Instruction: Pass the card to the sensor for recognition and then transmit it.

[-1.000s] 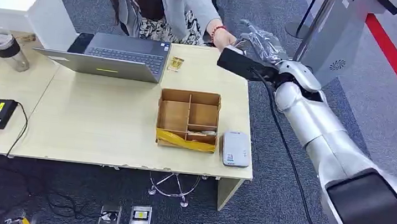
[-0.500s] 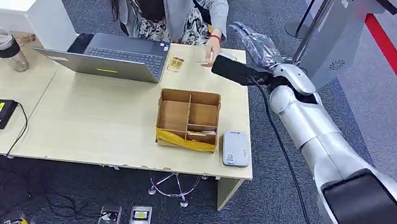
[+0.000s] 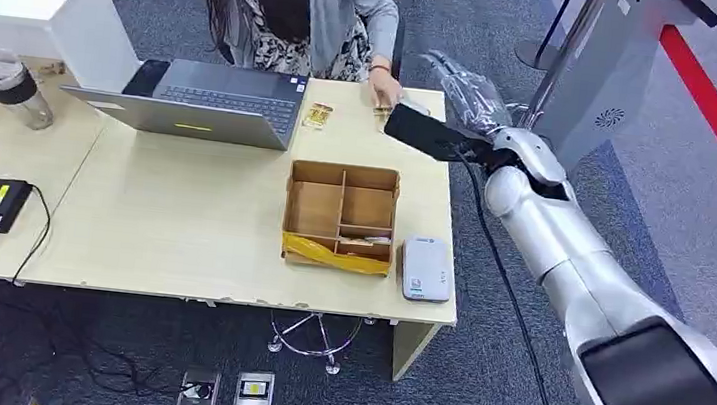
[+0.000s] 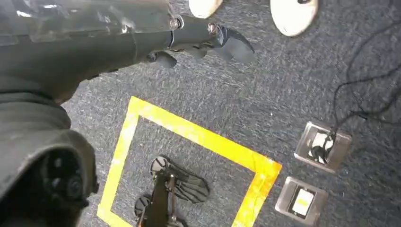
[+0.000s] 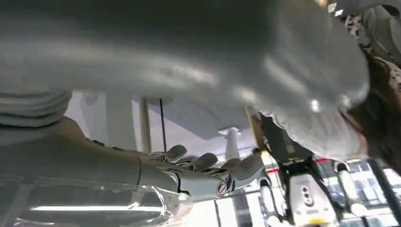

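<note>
Matt pale wood-look table (image 3: 180, 234), brown cardboard box (image 3: 340, 213) (glossy yellow tape), rough grey carpet (image 4: 265, 109).

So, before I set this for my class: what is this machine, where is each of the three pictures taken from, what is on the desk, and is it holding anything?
It is a humanoid robot with two silver arms, each ending in a many-fingered hand. The wide picture is from a camera on its head, looking down at a desk. The other two come from cameras at its wrists, so they look tilted.

On the desk lie a laptop, a divided cardboard box, a small grey card sensor, a lidded cup and a black adapter. A person sits at the far side, with a hand by a card on the desk.

The right hand is stretched out past the desk's far corner, fingers apart, holding nothing. The left hand hangs over the carpet, also empty as far as I can tell.
</note>
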Robot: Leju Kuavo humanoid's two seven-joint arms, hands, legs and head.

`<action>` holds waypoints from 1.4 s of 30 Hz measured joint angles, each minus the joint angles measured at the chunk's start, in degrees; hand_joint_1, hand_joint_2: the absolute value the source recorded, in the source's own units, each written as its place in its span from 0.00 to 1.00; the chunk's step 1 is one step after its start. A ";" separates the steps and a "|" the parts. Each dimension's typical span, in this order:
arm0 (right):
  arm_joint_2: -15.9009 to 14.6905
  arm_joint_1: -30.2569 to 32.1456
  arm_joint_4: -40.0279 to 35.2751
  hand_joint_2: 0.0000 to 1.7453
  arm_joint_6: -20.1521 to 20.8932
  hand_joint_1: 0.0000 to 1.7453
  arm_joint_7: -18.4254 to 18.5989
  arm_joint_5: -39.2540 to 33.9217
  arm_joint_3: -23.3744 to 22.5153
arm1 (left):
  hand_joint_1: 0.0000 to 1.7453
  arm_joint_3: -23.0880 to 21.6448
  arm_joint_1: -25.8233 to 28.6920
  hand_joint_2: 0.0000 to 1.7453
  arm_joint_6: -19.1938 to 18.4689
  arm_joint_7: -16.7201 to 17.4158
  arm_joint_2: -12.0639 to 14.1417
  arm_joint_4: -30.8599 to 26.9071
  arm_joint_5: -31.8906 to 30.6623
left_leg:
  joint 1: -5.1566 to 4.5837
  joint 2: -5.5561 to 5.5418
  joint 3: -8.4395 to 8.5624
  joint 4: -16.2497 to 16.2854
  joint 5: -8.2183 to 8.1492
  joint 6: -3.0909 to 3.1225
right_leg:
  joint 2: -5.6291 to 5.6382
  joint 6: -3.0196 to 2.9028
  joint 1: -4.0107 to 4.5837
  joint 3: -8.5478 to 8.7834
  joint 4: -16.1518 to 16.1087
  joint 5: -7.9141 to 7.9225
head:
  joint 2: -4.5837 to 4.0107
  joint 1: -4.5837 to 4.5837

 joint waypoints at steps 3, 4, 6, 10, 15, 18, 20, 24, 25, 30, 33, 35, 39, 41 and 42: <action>-1.32 2.41 -3.79 0.00 1.29 0.00 4.54 -0.85 -0.15 | 0.00 0.02 0.09 0.00 0.57 0.00 0.02 0.00 1.05 | 0.01 0.00 0.03 0.00 0.00 0.00 | -0.03 0.00 0.01 0.04 0.00 0.00 | 0.00 -0.02; -2.03 3.81 -6.44 0.00 1.77 0.00 6.71 -1.03 -0.28 | 0.00 0.02 0.14 0.00 0.72 0.00 0.04 0.00 1.27 | 0.01 0.00 0.02 0.00 0.00 0.00 | -0.05 0.00 0.01 0.03 0.00 0.00 | 0.00 0.02; -3.24 6.13 -11.14 0.00 2.60 0.00 9.23 -0.96 -0.77 | 0.00 0.02 0.34 0.00 0.92 0.00 0.20 0.00 1.69 | 0.00 0.00 0.02 0.00 0.00 0.00 | -0.01 0.00 0.01 0.01 0.00 0.00 | 0.00 -0.02; -5.75 10.46 -19.88 0.00 3.69 0.00 14.17 0.50 -1.47 | 0.00 0.04 0.36 0.00 1.20 0.07 0.37 0.02 2.34 | 0.02 0.01 0.03 0.00 0.00 0.00 | -0.01 0.00 0.02 0.02 0.00 0.00 | 0.00 0.02; -8.92 16.17 -31.66 0.00 4.67 0.00 17.44 2.95 -3.08 | 0.00 0.09 0.42 0.00 1.68 0.22 0.48 0.02 2.89 | 0.01 0.01 0.02 0.00 -0.01 0.00 | -0.01 0.00 0.02 0.01 -0.01 0.00 | 0.00 -0.02; -10.82 19.42 -38.24 0.00 7.04 0.00 19.00 3.41 -4.00 | 0.00 0.11 0.44 0.00 1.90 0.22 0.48 0.02 3.30 | 0.01 0.01 0.04 0.00 -0.01 0.00 | -0.01 0.00 0.01 0.01 -0.01 0.00 | 0.00 -0.02; -11.87 21.69 -41.91 0.00 8.13 0.00 20.07 3.45 -4.37 | 0.00 0.18 0.43 0.00 1.97 0.22 0.48 0.02 3.48 | 0.01 0.02 0.03 0.00 -0.01 0.00 | 0.00 0.00 0.01 0.02 -0.01 0.00 | 0.00 0.00; -14.63 25.91 -51.40 1.00 10.89 0.00 23.39 3.74 -4.92 | 0.00 0.46 0.43 0.00 1.90 0.22 0.48 0.02 3.65 | 0.01 0.02 0.04 0.00 -0.02 -0.02 | 0.00 0.00 0.01 0.01 -0.01 0.00 | 0.00 -0.02; -15.04 27.12 -53.36 1.00 10.95 0.00 23.87 3.87 -5.09 | 0.00 0.48 0.44 0.00 1.88 0.22 0.48 0.02 3.78 | 0.01 0.02 0.03 0.00 -0.02 -0.02 | -0.01 0.00 0.02 0.01 -0.01 -0.01 | 0.00 0.00; -16.35 31.16 -60.64 1.00 10.05 0.00 25.14 5.99 -5.27 | 0.00 0.50 0.39 0.00 1.94 0.22 0.46 0.02 4.09 | 0.02 0.05 0.03 -0.01 -0.03 -0.02 | 0.01 -0.02 0.02 0.01 -0.01 -0.02 | 0.00 0.00; -16.44 32.61 -62.01 1.00 8.39 0.00 25.51 7.48 -5.33 | 0.00 0.52 0.36 0.00 1.99 0.22 0.44 0.02 4.29 | 0.02 0.05 0.04 -0.01 -0.03 -0.02 | 0.01 -0.02 0.02 0.02 -0.01 -0.02 | 0.00 0.00; -16.44 33.35 -62.08 1.00 6.68 0.00 25.66 9.25 -5.36 | 0.00 0.50 0.35 0.00 2.05 0.22 0.44 0.02 4.44 | 0.02 0.04 0.04 -0.01 -0.03 -0.02 | 0.01 -0.02 0.02 0.03 -0.01 -0.02 | 0.00 0.00; -16.22 34.63 -61.99 1.00 5.81 0.00 25.64 12.15 -5.38 | 0.00 0.50 0.32 0.00 2.10 0.22 0.35 0.02 4.44 | 0.01 0.04 0.03 -0.01 -0.03 -0.02 | 0.01 -0.02 0.02 0.04 -0.01 -0.02 | 0.00 0.00; -15.85 35.00 -61.75 1.00 6.49 0.00 25.64 13.33 -5.38 | 0.00 0.52 0.31 0.00 2.10 0.22 0.33 0.02 4.44 | 0.01 0.04 0.02 -0.01 -0.03 -0.02 | 0.00 -0.02 0.02 0.04 -0.01 -0.02 | 0.00 0.00; -15.67 35.08 -61.64 1.00 6.69 0.00 25.64 13.95 -5.36 | 0.00 0.50 0.30 0.00 2.12 0.22 0.33 0.02 4.44 | 0.01 0.04 0.01 -0.01 -0.03 -0.02 | 0.00 -0.02 0.02 0.04 0.00 -0.02 | 0.00 0.00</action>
